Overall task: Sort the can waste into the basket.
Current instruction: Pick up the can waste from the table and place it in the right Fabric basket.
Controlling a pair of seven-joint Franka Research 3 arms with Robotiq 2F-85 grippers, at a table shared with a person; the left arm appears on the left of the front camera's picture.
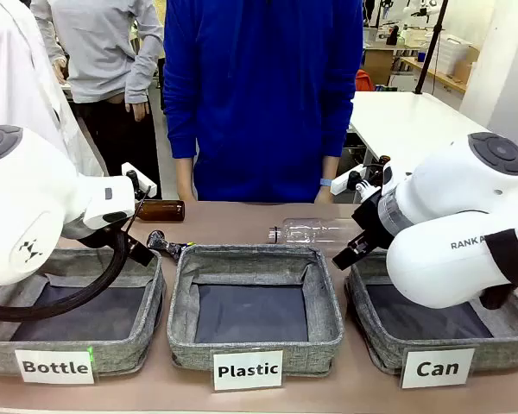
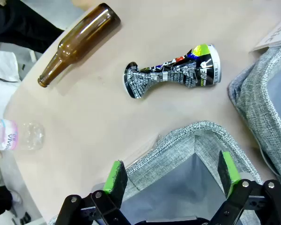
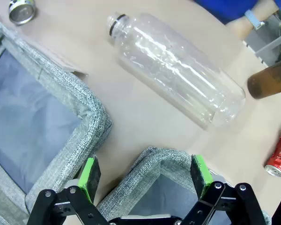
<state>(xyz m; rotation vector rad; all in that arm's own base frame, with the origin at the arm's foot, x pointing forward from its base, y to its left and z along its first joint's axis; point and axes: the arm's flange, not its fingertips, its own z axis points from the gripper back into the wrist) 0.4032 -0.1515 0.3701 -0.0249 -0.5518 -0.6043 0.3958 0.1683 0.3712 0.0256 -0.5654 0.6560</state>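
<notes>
Jaws L+R apart, empty, red can (image 3: 277, 157) part cut off

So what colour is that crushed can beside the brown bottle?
The can is silvery-black with green-yellow marks, clearest in the left wrist view.

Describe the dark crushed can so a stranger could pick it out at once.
On the table, find the gap between the Bottle basket and the Plastic basket. Just behind that gap, toward the person, lies the crushed can. Unlike the smooth brown glass bottle nearby, it is metal, pinched at the waist, silvery-black with green-yellow marks.
</notes>
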